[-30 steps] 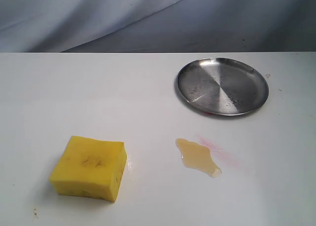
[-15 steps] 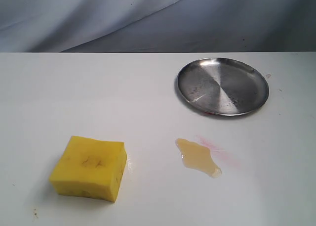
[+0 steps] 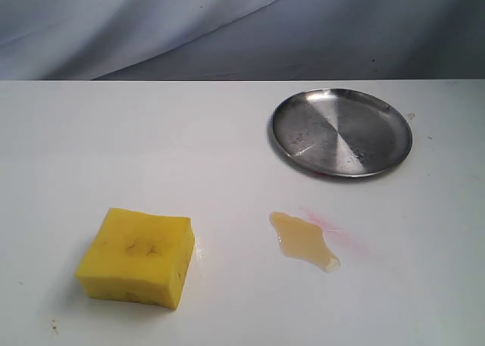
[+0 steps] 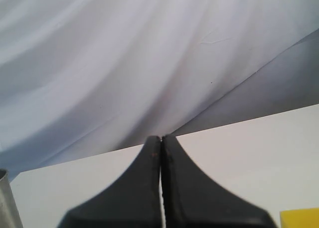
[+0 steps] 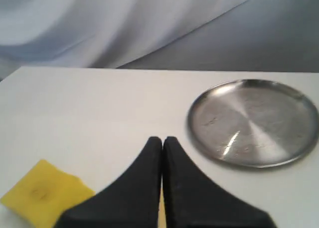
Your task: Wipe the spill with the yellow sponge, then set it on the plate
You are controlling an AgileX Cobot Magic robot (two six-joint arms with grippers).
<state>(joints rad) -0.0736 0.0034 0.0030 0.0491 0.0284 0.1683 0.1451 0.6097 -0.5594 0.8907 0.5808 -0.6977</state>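
The yellow sponge [image 3: 136,257] lies flat on the white table at the near left. The spill [image 3: 305,241], a small amber puddle, sits to its right, apart from it. The silver plate [image 3: 342,132] rests farther back on the right, with nothing on it. Neither gripper shows in the exterior view. My left gripper [image 4: 161,137] is shut with nothing between its black fingers, and a corner of the sponge [image 4: 300,218] shows beside it. My right gripper [image 5: 162,138] is shut and holds nothing, with the sponge [image 5: 45,195] and the plate [image 5: 254,122] in its view.
A faint pink smear [image 3: 339,231] lies just right of the spill. The white table [image 3: 151,149] ends at a back edge against a grey-blue cloth backdrop [image 3: 227,28]. A metal rim [image 4: 7,203] shows at the edge of the left wrist view.
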